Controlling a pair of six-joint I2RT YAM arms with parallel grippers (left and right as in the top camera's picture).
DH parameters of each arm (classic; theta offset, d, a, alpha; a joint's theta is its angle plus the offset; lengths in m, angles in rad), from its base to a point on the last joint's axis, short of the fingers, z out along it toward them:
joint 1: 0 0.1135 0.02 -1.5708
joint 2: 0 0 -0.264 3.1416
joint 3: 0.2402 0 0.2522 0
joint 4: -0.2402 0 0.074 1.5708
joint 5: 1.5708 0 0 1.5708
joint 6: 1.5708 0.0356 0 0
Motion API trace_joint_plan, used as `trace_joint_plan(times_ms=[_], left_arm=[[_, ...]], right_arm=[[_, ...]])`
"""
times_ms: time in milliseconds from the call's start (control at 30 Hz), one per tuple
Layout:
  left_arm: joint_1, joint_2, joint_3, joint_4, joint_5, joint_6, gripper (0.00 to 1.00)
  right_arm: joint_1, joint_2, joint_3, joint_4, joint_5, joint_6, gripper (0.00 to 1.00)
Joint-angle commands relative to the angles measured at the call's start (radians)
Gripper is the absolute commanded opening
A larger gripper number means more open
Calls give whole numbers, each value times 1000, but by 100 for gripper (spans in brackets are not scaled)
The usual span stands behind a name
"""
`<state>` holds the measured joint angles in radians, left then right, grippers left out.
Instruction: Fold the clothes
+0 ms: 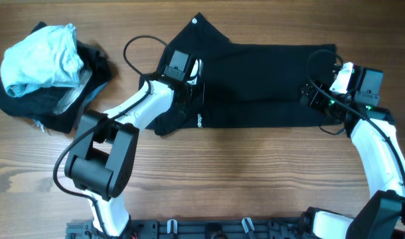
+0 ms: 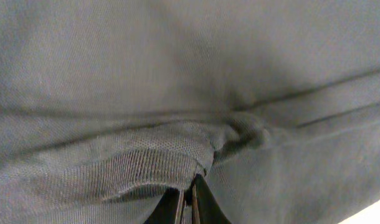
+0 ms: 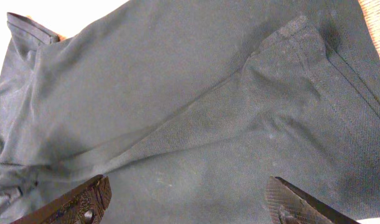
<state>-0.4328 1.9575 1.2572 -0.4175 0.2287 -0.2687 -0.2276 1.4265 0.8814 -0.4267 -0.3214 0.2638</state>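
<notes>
Left claw (image 2: pixel 190 200): clenching on a bunched fold of the black T-shirt (image 1: pixel 255 79), near its left end.
Right claw (image 3: pixel 189 196): standing wide open over the T-shirt's right end, gripping nothing.
T-shirt: lying spread along the middle of the desk's (image 1: pixel 255 179) far edge.
Far left corner: pale blue garment (image 1: pixel 43 56) sitting on a dark garment (image 1: pixel 96 70).

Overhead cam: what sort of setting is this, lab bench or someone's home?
Likely a robot lab bench: left arm and right arm at a wooden table, black T-shirt laid out, other garments piled aside.
</notes>
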Motion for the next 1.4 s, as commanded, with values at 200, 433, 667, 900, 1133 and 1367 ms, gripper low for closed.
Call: trace_joint_plan(times_ms=[200, 433, 667, 900, 1133, 1367], left_arm=[[6, -33, 0, 199, -206, -5, 54], [39, -113, 117, -81, -219, 0, 44], [37, -84, 30, -272, -151, -1, 4], [41, 61, -2, 75, -152, 1, 23], [143, -3, 107, 195, -106, -56, 20], [194, -105, 131, -241, -107, -27, 54]], right_arm=[[4, -6, -1, -1, -18, 9, 85], [4, -6, -1, -8, -17, 8, 85], [4, -6, -1, -20, -17, 5, 86], [4, -6, -1, -16, -10, 5, 86], [4, -6, -1, -19, -9, 4, 86], [4, -5, -1, -42, 89, -2, 88]])
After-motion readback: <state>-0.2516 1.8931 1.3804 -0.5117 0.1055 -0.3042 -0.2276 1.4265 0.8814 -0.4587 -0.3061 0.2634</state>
